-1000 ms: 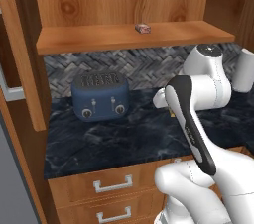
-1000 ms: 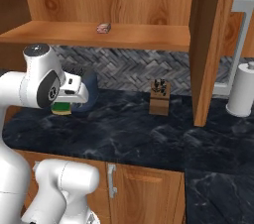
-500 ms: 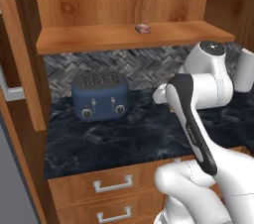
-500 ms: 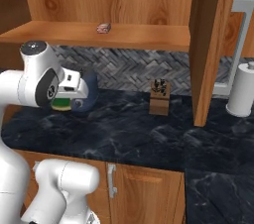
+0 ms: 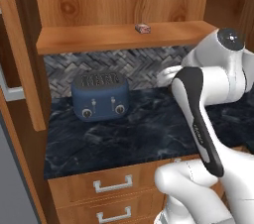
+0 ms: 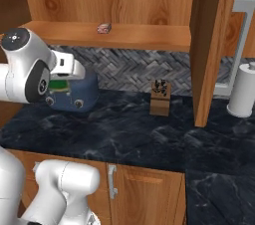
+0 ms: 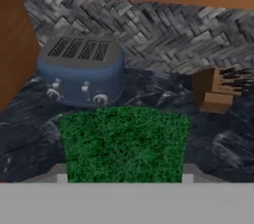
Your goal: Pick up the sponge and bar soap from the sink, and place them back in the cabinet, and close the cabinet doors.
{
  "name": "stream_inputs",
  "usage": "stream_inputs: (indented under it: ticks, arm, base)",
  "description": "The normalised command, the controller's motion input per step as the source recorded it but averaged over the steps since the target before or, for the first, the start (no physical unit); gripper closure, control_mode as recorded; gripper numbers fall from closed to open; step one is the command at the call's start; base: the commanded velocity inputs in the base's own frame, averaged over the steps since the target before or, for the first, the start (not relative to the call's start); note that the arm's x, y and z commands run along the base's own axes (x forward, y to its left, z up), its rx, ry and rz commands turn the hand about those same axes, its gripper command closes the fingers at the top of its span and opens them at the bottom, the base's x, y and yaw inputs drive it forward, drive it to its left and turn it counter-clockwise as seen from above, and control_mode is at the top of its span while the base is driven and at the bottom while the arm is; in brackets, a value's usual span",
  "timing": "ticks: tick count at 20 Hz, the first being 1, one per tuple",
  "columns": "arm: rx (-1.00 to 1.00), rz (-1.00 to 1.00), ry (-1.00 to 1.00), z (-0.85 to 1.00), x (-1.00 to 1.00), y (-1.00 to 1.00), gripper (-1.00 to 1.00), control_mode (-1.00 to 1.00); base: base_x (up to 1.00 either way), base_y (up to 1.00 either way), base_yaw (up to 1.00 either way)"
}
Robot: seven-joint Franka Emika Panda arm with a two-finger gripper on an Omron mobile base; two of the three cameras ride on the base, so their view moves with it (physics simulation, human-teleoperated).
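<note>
The dark green sponge [image 7: 124,143] sits between my gripper's [image 7: 124,176] jaws, which are shut on it. From the right base view the gripper [image 6: 62,83] hangs above the counter just in front of the toaster, with the sponge [image 6: 59,86] showing green under the white hand. The pinkish bar soap [image 5: 143,28] [image 6: 104,28] lies on the plank shelf [image 5: 119,37] [image 6: 139,36] of the brown cabinet, above and beyond the gripper. Both cabinet doors [image 5: 20,59] [image 6: 206,45] stand open. The sink is out of view.
A blue toaster [image 5: 99,96] [image 6: 79,94] [image 7: 82,69] stands on the dark marble counter [image 6: 129,129] below the shelf. A wooden knife block [image 6: 160,97] [image 7: 216,91] is to its right, a paper towel roll [image 6: 244,89] further right. Drawers [image 5: 114,184] lie below.
The arm has lifted the gripper and the sponge upward, nearer the level of the shelf. The bar soap and toaster have not moved.
</note>
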Motion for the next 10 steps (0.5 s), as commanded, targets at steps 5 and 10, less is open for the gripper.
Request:
stream_inputs:
  ticks: [5,10]
  arm:
    - [0.0,0.0,-0.14,0.77,0.07,0.0,1.0,-1.0]
    - [0.0,0.0,-0.09,0.69,0.04,0.0,1.0,-1.0]
  base:
    - [0.0,0.0,0.0]
    - [0.0,0.0,0.0]
